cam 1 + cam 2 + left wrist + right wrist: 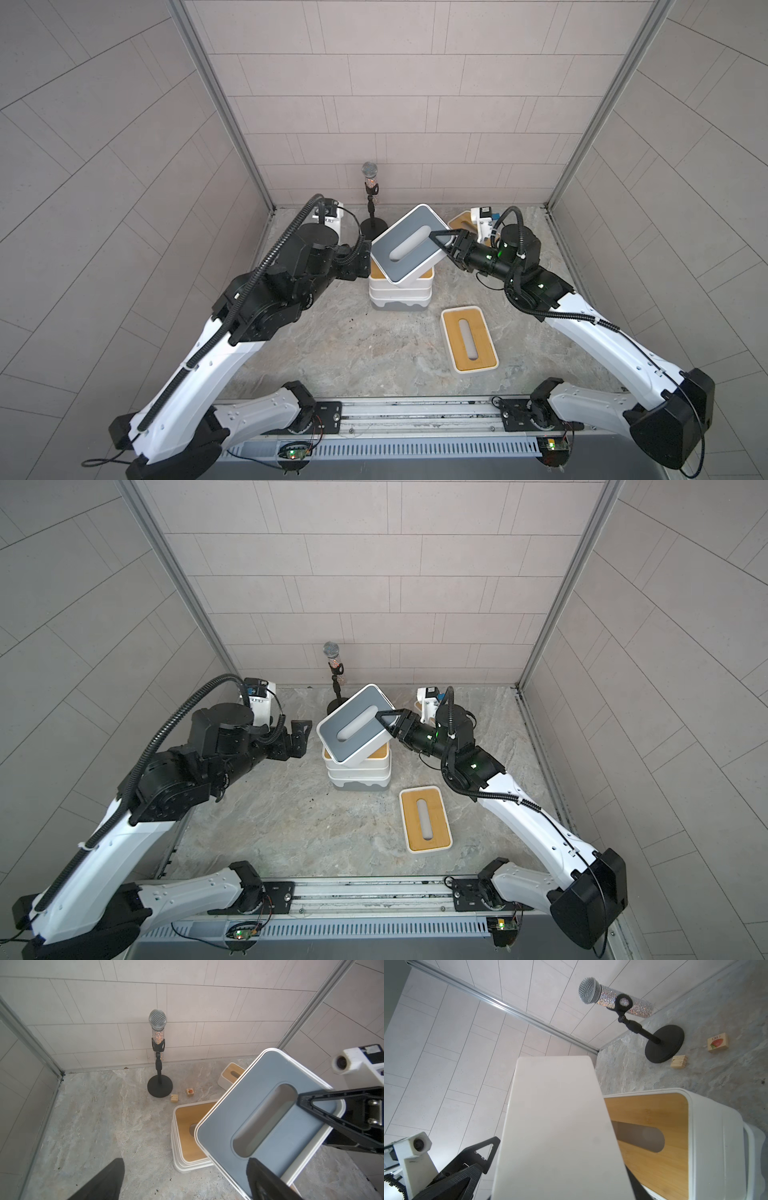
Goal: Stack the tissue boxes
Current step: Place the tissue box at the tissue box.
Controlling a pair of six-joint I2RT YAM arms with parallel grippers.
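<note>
Both top views look steeply down from the front; both close wrist views share the microphone (157, 1020) and stacked boxes (184, 1125).

Reaches inward with the white-and-black jointed left arm (216, 365) and right arm (615, 353), elbows raised. Holds the left black parallel gripper (305, 737) wide open, gripping nothing. Clamps the right black parallel gripper (436, 243) across the thickness of the tilted grey-lidded white tissue box (409, 266) — one finger on the lid beside the oval slot.

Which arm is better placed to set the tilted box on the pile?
Probably right: the right hand holds the grey box tilted over the stack; the left hand is open beside it.
</note>
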